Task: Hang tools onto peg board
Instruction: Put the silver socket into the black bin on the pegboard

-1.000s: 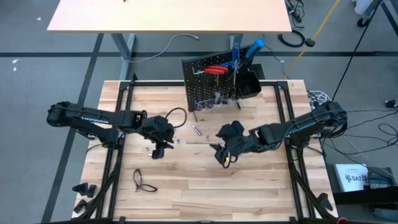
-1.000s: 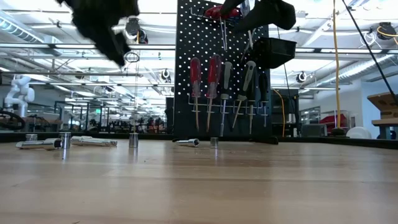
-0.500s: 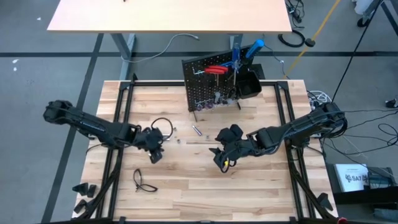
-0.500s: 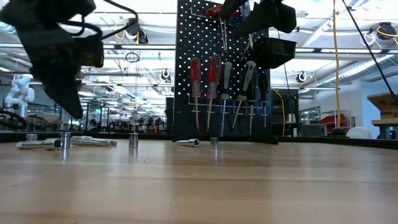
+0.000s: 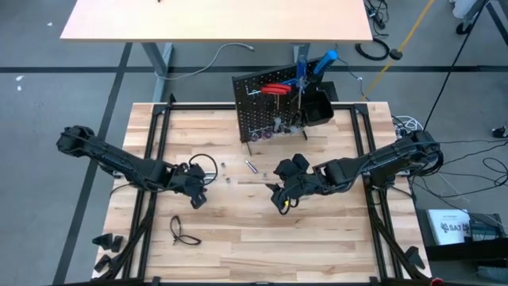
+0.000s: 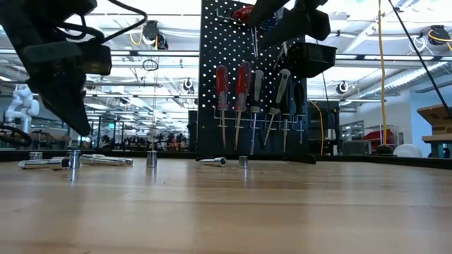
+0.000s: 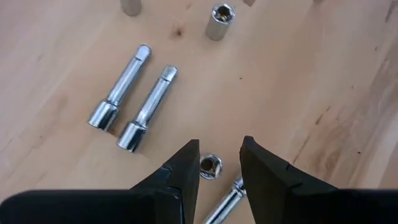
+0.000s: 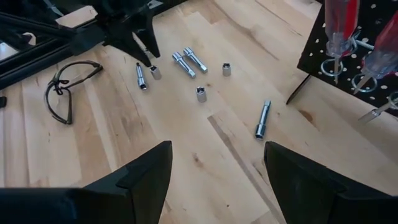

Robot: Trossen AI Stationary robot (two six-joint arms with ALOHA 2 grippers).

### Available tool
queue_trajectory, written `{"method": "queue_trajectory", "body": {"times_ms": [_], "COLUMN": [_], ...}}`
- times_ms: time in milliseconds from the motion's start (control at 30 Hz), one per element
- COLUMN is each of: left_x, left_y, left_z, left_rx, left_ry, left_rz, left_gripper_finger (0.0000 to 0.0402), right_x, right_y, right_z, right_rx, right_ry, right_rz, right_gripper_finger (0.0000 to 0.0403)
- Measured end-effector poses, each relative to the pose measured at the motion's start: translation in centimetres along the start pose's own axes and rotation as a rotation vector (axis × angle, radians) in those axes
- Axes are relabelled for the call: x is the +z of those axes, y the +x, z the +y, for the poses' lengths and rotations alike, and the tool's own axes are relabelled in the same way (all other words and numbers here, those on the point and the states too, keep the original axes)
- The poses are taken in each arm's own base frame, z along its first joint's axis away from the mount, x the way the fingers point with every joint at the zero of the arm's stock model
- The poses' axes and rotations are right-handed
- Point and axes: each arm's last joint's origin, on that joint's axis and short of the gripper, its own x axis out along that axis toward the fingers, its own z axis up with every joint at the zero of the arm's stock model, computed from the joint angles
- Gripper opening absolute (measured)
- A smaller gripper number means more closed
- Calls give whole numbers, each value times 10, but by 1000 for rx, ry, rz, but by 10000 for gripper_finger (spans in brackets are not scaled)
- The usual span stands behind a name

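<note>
From my station I see a pair of dark-framed safety glasses (image 5: 182,231) lying on the tan slatted tabletop (image 5: 238,254), toward the near left — they show again in the right wrist view (image 8: 65,93), lenses down, arms folded. Beyond the workbench stands a second pale wooden desk (image 5: 214,20) with a grey cable (image 5: 226,52) trailing on the floor below it. On the right floor sits a white box (image 5: 448,226) — among dark cords.
</note>
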Motion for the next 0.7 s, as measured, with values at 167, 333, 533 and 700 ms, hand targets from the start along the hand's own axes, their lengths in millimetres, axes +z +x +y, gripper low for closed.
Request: {"method": "queue_trajectory", "body": {"times_ms": [167, 333, 533, 700], "left_x": [-4, -9, -13, -15], "left_y": [2, 9, 18, 25], "left_z": [0, 3, 4, 4], "left_rx": [-11, -10, 9, 16], "left_ry": [12, 12, 14, 16], "left_rz": [12, 14, 19, 21], "left_gripper_finger": [149, 215, 263, 264], "right_x": [1, 1, 1, 1], "right_y": [0, 0, 0, 0], "right_z": [-1, -1, -1, -1], "right_rx": [-2, -1, -1, -1], "right_ry": [-7, -27, -26, -24], "right_rz": [-1, -1, -1, -1], "right_gripper_finger": [247, 247, 247, 247]}}
